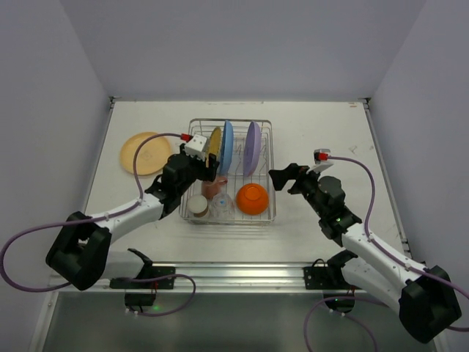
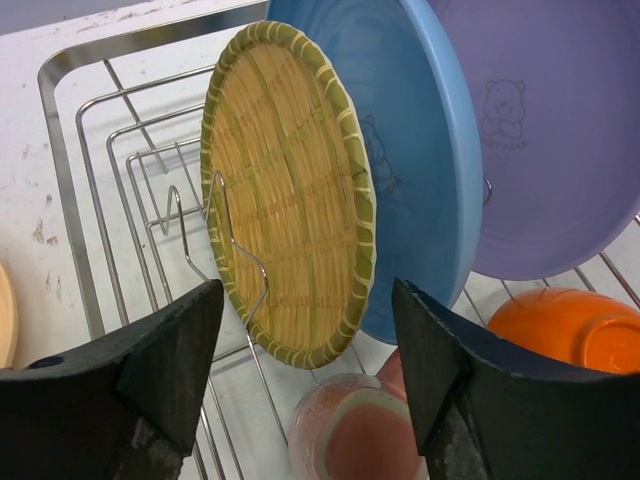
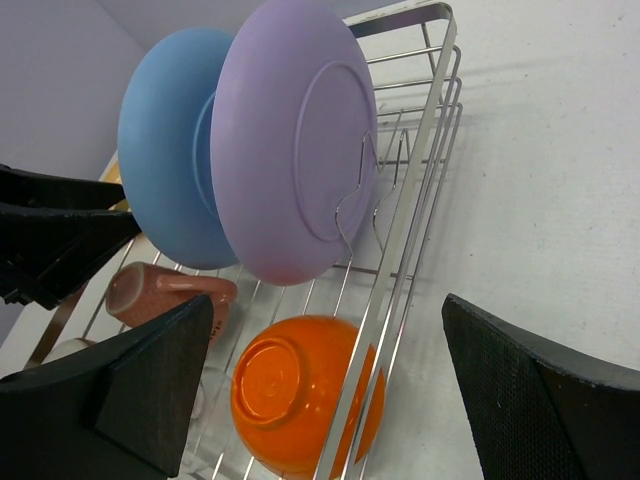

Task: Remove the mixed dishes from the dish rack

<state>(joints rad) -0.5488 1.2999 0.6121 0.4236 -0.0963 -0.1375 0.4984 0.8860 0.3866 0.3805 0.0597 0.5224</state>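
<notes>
Your released left pincer (image 2: 305, 300) faces the woven tan round plate (image 2: 290, 200): probably light, stiff, grippy; pinch its upper rim.

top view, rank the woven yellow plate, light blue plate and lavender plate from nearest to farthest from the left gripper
From the left gripper:
1. woven yellow plate, leftmost of the standing row, just beyond the fingers
2. light-blue plate, middle, right beside the woven one
3. lavender plate, rightmost, set apart from the other two
</notes>
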